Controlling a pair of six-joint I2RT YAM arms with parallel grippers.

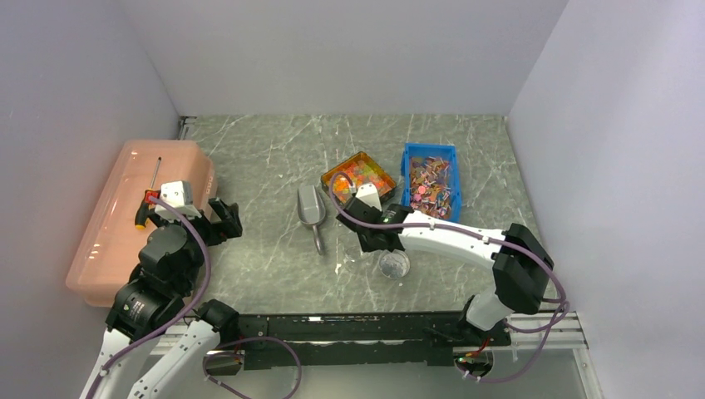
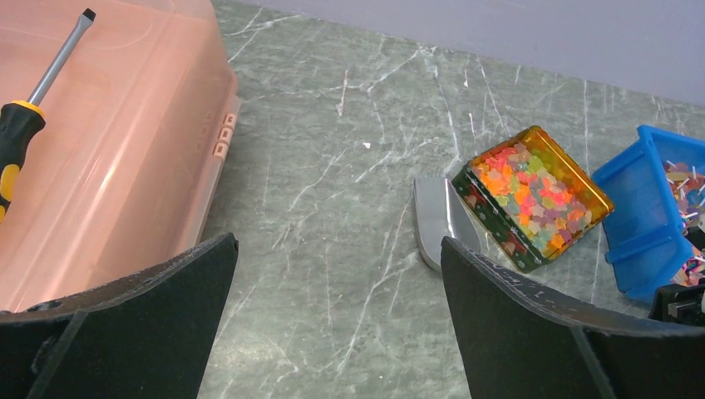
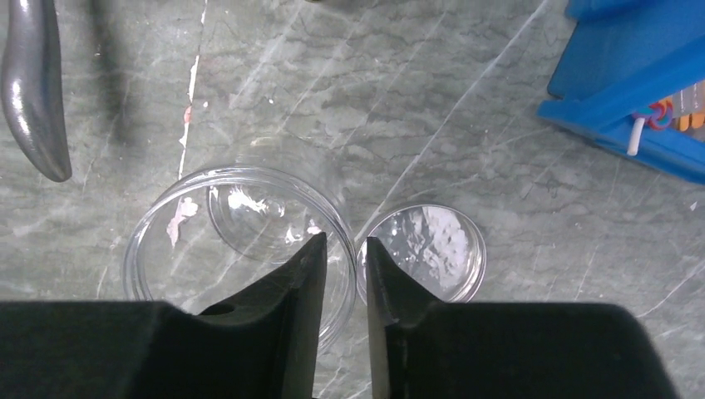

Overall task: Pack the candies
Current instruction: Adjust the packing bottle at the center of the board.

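The candies [image 1: 359, 174] [image 2: 536, 195], tiny glossy orange, yellow, red and green pieces, fill a small square tin behind the table's middle. A metal scoop [image 1: 312, 209] [image 2: 441, 220] [image 3: 33, 83] lies flat just left of the tin. A clear jar [image 1: 394, 264] [image 3: 233, 241] stands upright and holds nothing, with its clear lid [image 3: 424, 253] flat beside it. My right gripper [image 3: 343, 241] hangs over the jar, one finger on each side of its rim, with a narrow gap between them. My left gripper [image 2: 339, 249] [image 1: 224, 220] is wide open above bare table near the pink box.
A blue bin [image 1: 407, 170] [image 2: 640, 241] of wrapped sweets stands right of the tin. A pink lidded box [image 1: 125, 208] [image 2: 108, 150] sits at the left wall with a black and yellow screwdriver [image 1: 150, 195] [image 2: 25, 125] on top. Walls close in on three sides.
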